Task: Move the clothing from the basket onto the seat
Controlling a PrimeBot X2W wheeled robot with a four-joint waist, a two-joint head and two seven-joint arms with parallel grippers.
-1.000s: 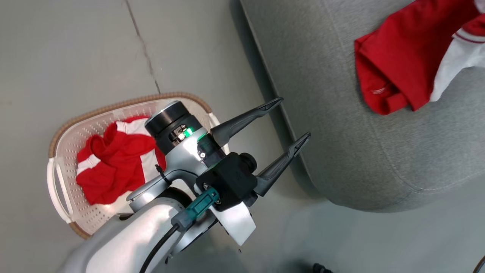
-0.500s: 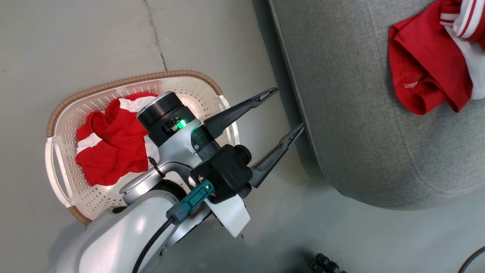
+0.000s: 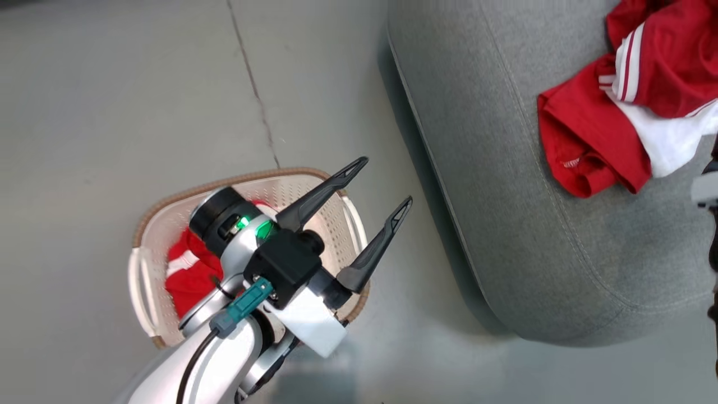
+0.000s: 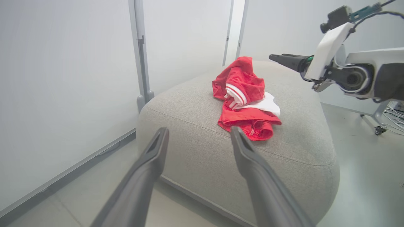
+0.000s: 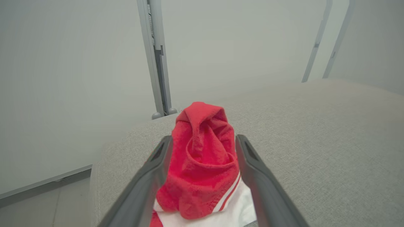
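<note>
Looking down from the head: a large grey seat [image 3: 493,185] carries a heap of red and white clothing [image 3: 589,151], cut off at the top right corner. On the floor [image 3: 112,112] beside the seat stands the basket [image 3: 168,205]. The left arm [image 3: 185,359] covers much of it, so only part of a second garment [image 3: 185,275] inside shows. The left gripper [image 3: 385,179] hangs over the basket's edge on the seat's side, jaws wide apart and empty. In the right wrist view, the right gripper [image 5: 204,138] has its jaws spread either side of the heap's raised red fold. Whether its fingers touch the fabric is hard to tell.
</note>
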